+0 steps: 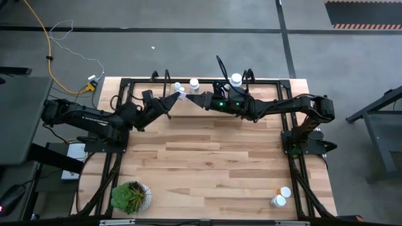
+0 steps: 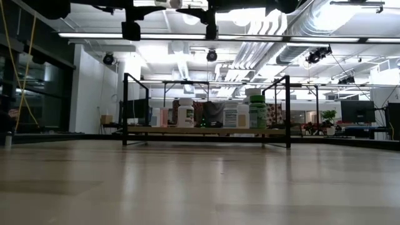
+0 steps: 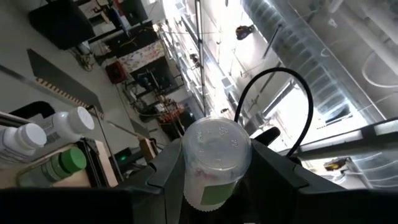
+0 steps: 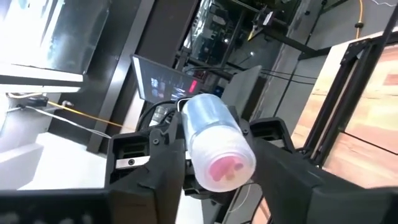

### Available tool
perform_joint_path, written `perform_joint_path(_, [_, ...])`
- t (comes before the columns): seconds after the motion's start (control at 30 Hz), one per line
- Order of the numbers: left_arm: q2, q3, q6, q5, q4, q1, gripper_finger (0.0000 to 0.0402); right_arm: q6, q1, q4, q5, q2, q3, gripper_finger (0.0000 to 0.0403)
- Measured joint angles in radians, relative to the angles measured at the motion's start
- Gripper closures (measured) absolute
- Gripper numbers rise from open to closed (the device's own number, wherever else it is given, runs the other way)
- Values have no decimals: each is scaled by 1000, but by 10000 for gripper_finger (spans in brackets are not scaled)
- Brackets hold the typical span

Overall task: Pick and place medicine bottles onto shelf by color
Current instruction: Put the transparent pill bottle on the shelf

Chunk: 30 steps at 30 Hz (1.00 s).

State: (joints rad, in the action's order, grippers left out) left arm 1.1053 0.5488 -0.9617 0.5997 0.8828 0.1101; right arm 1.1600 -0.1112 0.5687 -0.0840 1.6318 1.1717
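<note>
Even, bright overhead light falls on the table point(image 1: 213, 157) in the high view, with only soft, faint shadows under the arms. In the low view, long ceiling light strips point(image 2: 206, 36) across the upper frame glare white, and the near tabletop at the bottom is blurred and washed with their reflection. The left wrist view is blown out at upper centre by ceiling lights. Both wrist views show their dark fingers point(image 4: 143, 168) at the bottom, underexposed and soft.
</note>
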Motion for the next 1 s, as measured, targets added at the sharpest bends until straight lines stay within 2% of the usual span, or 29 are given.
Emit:
perform_joint_path(0.17, [0,0,-5,25,-1,0,270,5,0,-8,-1,1,0,258])
perform_joint_path(0.3, [0,0,-5,18,-2,0,270,11,0,-7,-18,1,0,260])
perform_joint_path(0.57, [0,0,-4,34,-4,1,269,10,0,-2,-20,1,0,200])
perform_joint_path(0.7, [0,0,-4,34,-4,1,262,8,0,10,13,1,0,173])
perform_joint_path(1.0, [34,-2,-77,24,-1,1,258,37,0,-43,21,0,0,167])
